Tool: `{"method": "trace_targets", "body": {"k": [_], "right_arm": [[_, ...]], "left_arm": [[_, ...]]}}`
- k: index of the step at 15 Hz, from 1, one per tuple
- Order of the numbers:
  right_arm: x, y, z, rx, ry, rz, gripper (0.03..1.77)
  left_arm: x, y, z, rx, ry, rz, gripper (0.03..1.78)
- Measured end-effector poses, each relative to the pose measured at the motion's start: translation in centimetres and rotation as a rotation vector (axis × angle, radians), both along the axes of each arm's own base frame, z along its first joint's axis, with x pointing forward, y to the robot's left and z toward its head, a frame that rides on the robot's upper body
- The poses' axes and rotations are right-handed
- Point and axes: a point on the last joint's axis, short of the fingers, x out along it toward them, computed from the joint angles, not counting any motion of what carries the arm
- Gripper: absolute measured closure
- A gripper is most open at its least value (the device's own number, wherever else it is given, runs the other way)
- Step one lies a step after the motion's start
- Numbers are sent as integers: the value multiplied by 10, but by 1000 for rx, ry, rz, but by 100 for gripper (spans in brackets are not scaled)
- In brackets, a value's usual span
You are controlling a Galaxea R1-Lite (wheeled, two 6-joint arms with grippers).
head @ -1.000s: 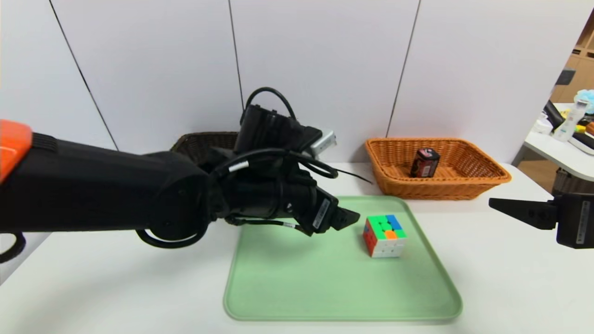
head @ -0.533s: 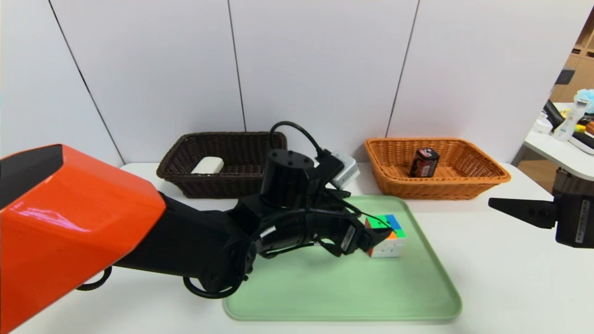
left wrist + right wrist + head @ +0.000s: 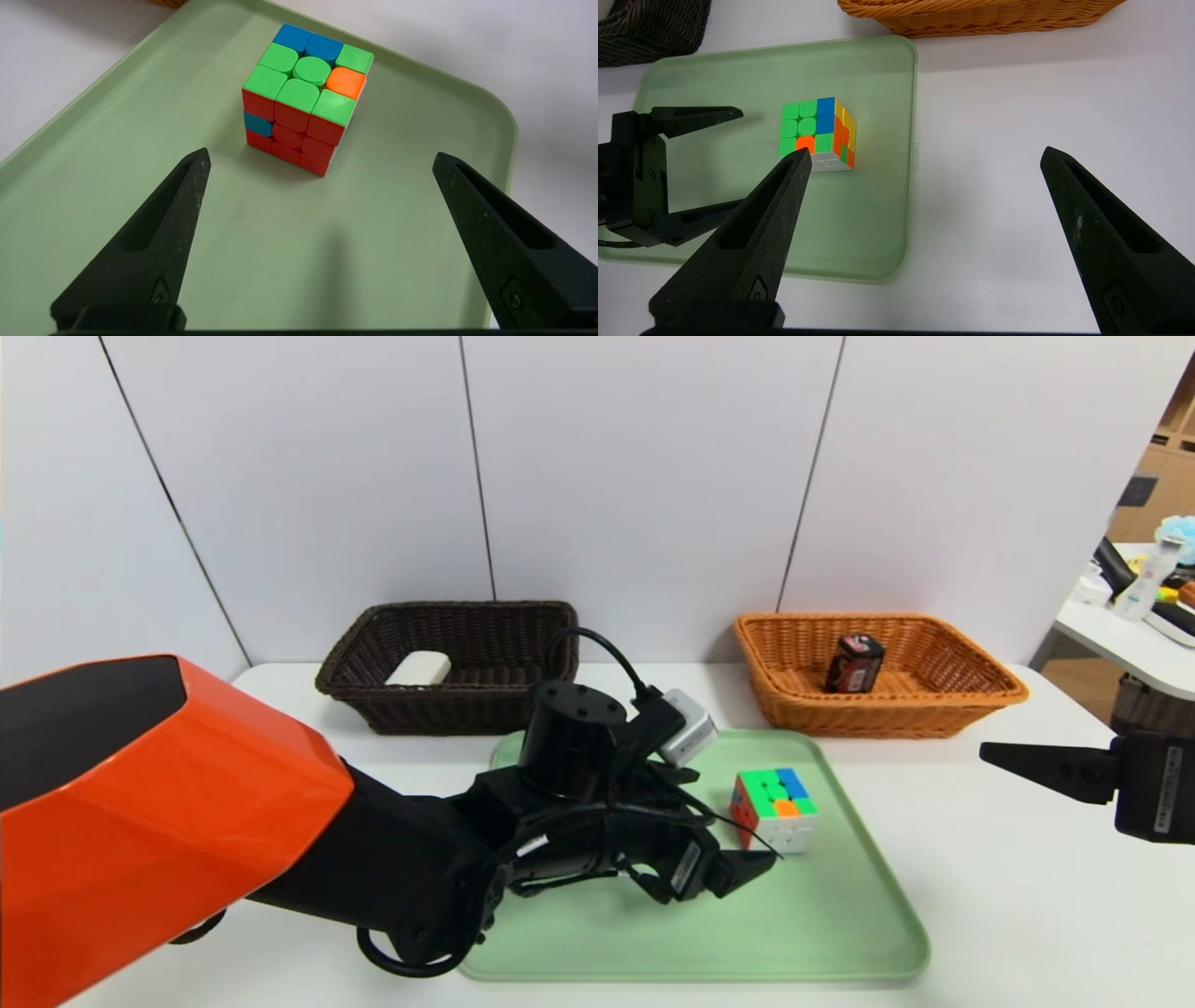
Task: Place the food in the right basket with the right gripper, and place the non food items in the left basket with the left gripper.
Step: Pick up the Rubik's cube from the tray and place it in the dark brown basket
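The puzzle cube (image 3: pixel 773 807) (image 3: pixel 303 98) (image 3: pixel 817 133) stands on the green tray (image 3: pixel 653 933). My left gripper (image 3: pixel 747 845) (image 3: pixel 321 156) is open and low over the tray. Its fingertips stop just short of the cube, which sits ahead of the gap, untouched. A white soap-like bar (image 3: pixel 418 667) lies in the dark brown left basket (image 3: pixel 439 714). The black food packet (image 3: pixel 854 663) stands in the orange-tan right basket (image 3: pixel 1008 691). My right gripper (image 3: pixel 990 753) (image 3: pixel 925 153) hovers open and empty over bare table to the right of the tray.
Both baskets stand at the back of the white table against the wall, with the tray in front between them. A second table (image 3: pixel 1120 635) with bottles is at the far right. My left arm's orange shell fills the near left.
My left arm swung down and to the right, bringing its open gripper from mid-tray to just beside the cube. The soap bar and dark basket have come into view. The right gripper has barely shifted.
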Motion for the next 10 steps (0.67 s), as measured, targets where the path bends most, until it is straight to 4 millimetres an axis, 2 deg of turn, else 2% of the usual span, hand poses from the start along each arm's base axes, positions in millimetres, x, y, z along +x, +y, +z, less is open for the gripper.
{"method": "trace_targets", "body": {"k": [10], "right_arm": [[-5,-1,-4,0,5,0,10]], "left_arm": [[10,-13,-16,-1,-36,-8,12]]}}
